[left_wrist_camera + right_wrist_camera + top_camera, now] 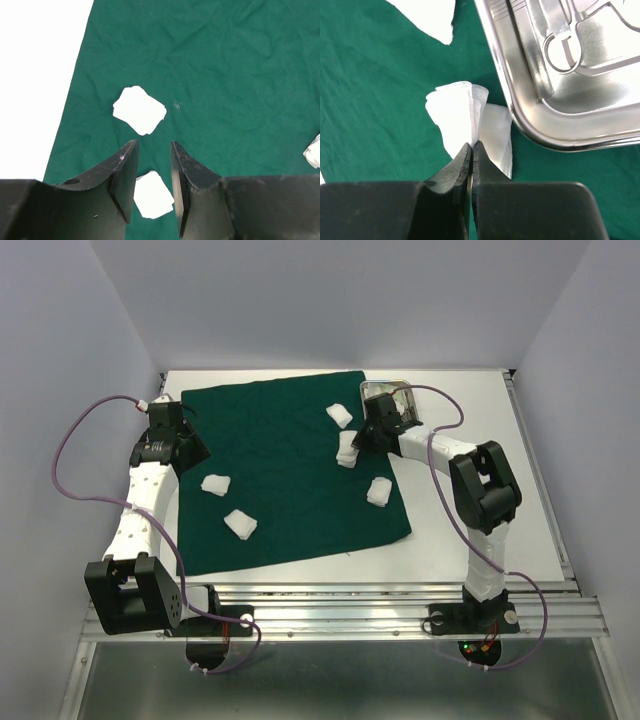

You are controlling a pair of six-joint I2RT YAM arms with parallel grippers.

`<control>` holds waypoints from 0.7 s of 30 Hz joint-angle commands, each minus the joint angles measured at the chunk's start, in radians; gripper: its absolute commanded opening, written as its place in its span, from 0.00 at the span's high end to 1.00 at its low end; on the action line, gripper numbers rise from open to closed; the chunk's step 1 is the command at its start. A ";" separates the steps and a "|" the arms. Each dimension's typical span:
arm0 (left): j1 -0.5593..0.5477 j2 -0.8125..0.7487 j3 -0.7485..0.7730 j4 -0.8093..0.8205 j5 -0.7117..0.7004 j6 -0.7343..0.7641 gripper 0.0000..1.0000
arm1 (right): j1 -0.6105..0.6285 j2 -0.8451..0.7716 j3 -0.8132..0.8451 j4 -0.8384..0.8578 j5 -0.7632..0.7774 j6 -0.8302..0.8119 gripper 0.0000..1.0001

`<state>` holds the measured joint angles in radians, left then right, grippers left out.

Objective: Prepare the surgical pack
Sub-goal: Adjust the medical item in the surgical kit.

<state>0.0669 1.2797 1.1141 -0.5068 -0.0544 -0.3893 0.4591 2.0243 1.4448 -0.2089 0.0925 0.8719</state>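
Just beside tray (570,122), gauze (452,107) in right claw (471,146)

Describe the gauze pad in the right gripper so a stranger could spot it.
Find the green drape, then the steel tray at its far right corner. Beside the tray's near corner is a gauze pad, the only one pinched, folded, in the right gripper.
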 commanded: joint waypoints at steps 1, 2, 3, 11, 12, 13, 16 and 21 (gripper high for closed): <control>-0.003 -0.017 0.027 0.001 -0.015 0.017 0.57 | -0.007 0.025 0.022 0.042 0.006 0.015 0.99; -0.003 -0.017 0.027 0.002 -0.015 0.017 0.57 | -0.007 0.025 0.022 0.042 0.006 0.016 0.99; -0.004 -0.017 0.026 0.001 -0.016 0.017 0.57 | -0.007 0.025 0.020 0.042 0.006 0.015 0.99; -0.004 -0.011 0.026 0.004 -0.015 0.017 0.57 | -0.007 -0.007 0.003 0.043 -0.004 0.019 0.99; -0.003 -0.011 0.027 0.004 -0.015 0.017 0.57 | -0.007 -0.021 -0.003 0.049 -0.008 0.019 0.99; -0.003 -0.011 0.027 0.005 -0.015 0.017 0.57 | -0.007 -0.025 -0.004 0.049 -0.010 0.019 0.99; -0.003 -0.008 0.024 0.008 -0.012 0.015 0.57 | -0.007 -0.033 -0.012 0.049 -0.020 0.021 0.99; -0.004 -0.008 0.027 0.008 -0.007 0.013 0.57 | -0.007 -0.032 -0.026 0.049 -0.027 0.016 0.99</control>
<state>0.0669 1.2800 1.1141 -0.5064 -0.0540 -0.3889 0.4576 2.0426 1.4311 -0.1970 0.0734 0.8867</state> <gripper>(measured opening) 0.428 0.029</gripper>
